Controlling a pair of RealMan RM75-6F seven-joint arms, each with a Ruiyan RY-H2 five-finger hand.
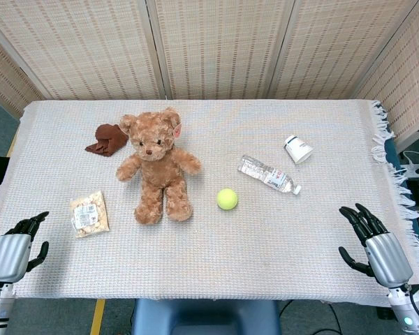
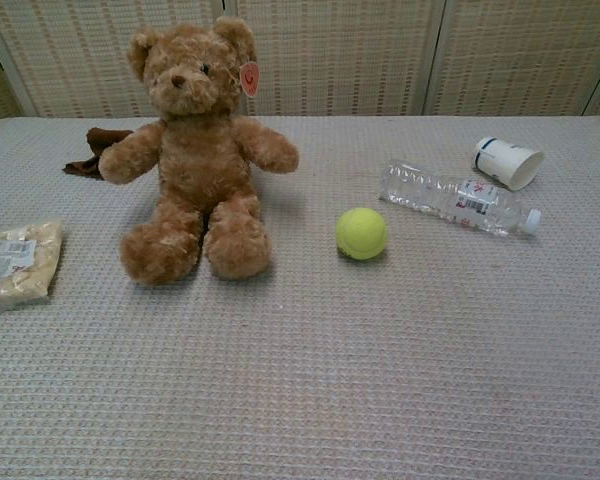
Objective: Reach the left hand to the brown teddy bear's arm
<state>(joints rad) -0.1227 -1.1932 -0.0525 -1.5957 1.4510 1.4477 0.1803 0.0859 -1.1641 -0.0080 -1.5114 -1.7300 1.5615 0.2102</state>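
The brown teddy bear [image 1: 157,162] [image 2: 195,150] sits upright on the white cloth, left of centre, both arms spread out to its sides. Its nearer arm on the left side [image 1: 128,167] [image 2: 130,155] points toward the brown cloth. My left hand [image 1: 17,244] hovers over the table's front left corner, fingers loosely apart, holding nothing, well away from the bear. My right hand [image 1: 370,237] hovers over the front right corner, open and empty. Neither hand appears in the chest view.
A brown cloth [image 1: 107,139] lies behind the bear's left side. A snack bag [image 1: 89,213] lies between my left hand and the bear. A tennis ball [image 1: 227,199], a lying water bottle [image 1: 269,174] and a tipped paper cup [image 1: 297,149] lie to the right.
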